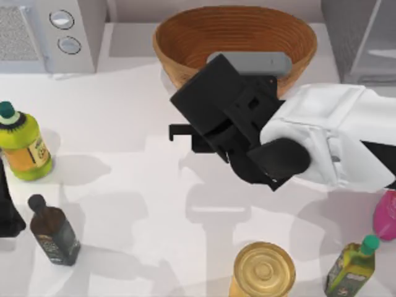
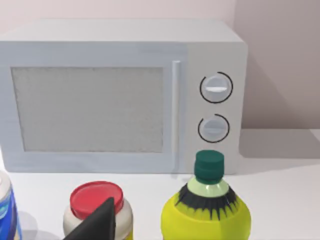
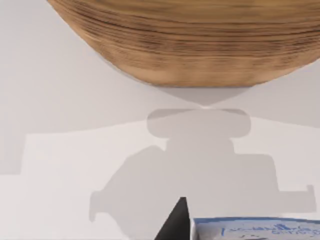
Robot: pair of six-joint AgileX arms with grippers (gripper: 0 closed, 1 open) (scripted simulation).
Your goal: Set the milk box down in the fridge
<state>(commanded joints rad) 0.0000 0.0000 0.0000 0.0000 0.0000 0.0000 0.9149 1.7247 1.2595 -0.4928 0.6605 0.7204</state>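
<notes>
My right gripper (image 1: 197,137) hangs above the middle of the table, just in front of the wooden bowl (image 1: 235,37). In the right wrist view the blue top of the milk box (image 3: 255,228) sits tight against one black fingertip (image 3: 176,220), so the gripper is shut on it. From above, the arm hides the carton. The fridge (image 1: 362,37) is the grey box at the back right corner, with a paler inner panel. My left arm (image 1: 7,207) is parked at the table's left edge.
A grey microwave (image 1: 52,31) with two dials stands back left. On the left stand a yellow-green bottle (image 1: 21,145) and a dark bottle (image 1: 54,232). Along the front right are a golden jar (image 1: 263,269), a green bottle (image 1: 352,266) and a pink object (image 1: 387,216).
</notes>
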